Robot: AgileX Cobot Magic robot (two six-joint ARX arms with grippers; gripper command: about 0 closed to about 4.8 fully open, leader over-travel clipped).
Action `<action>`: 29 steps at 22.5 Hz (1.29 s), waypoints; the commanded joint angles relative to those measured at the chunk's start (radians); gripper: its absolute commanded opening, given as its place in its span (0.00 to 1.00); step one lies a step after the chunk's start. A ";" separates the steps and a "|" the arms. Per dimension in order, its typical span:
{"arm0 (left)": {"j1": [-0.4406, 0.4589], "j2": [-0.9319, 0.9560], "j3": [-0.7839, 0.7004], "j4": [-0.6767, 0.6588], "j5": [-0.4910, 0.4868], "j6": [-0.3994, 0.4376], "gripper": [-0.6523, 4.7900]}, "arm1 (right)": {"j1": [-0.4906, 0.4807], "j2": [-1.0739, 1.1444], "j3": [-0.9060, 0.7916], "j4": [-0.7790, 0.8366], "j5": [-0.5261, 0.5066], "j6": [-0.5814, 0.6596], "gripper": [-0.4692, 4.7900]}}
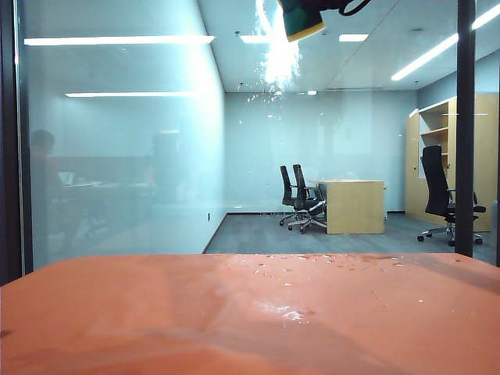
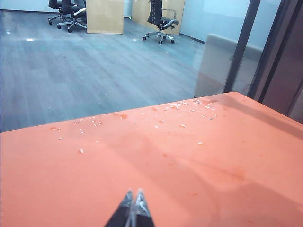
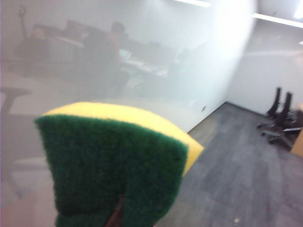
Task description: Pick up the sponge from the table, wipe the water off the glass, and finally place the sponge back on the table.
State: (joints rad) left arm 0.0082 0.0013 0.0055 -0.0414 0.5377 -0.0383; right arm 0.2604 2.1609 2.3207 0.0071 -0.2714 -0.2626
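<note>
High at the top edge of the exterior view, the sponge (image 1: 301, 21) hangs close to the glass (image 1: 117, 156), yellow foam lowest and green layer above. My right gripper (image 1: 330, 5) is shut on it, barely in view. Below the sponge, water (image 1: 279, 66) glints white in streaks and droplets on the pane. In the right wrist view the green face of the sponge (image 3: 113, 165) fills the foreground, pinched into a fold and hiding the fingers. My left gripper (image 2: 133, 195) is shut and holds nothing, low over the orange table (image 2: 71, 189). It does not show in the exterior view.
Scattered droplets lie on the table near the glass (image 1: 297, 315) (image 2: 189, 108). Dark vertical frame bars (image 1: 466, 125) (image 1: 8, 141) stand at both sides of the pane. Behind the glass is an office with a wooden desk (image 1: 355, 205) and black chairs (image 1: 301, 199).
</note>
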 commanded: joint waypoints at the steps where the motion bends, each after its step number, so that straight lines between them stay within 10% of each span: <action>1: 0.000 0.001 0.003 0.013 -0.003 0.005 0.11 | 0.026 0.037 -0.001 -0.074 0.007 0.001 0.07; 29: 0.000 0.001 0.003 0.013 -0.007 0.042 0.11 | 0.102 0.093 -0.002 -0.188 0.122 0.000 0.07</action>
State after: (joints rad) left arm 0.0082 0.0010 0.0055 -0.0410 0.5308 0.0029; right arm 0.3634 2.2696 2.3135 -0.2176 -0.1738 -0.2634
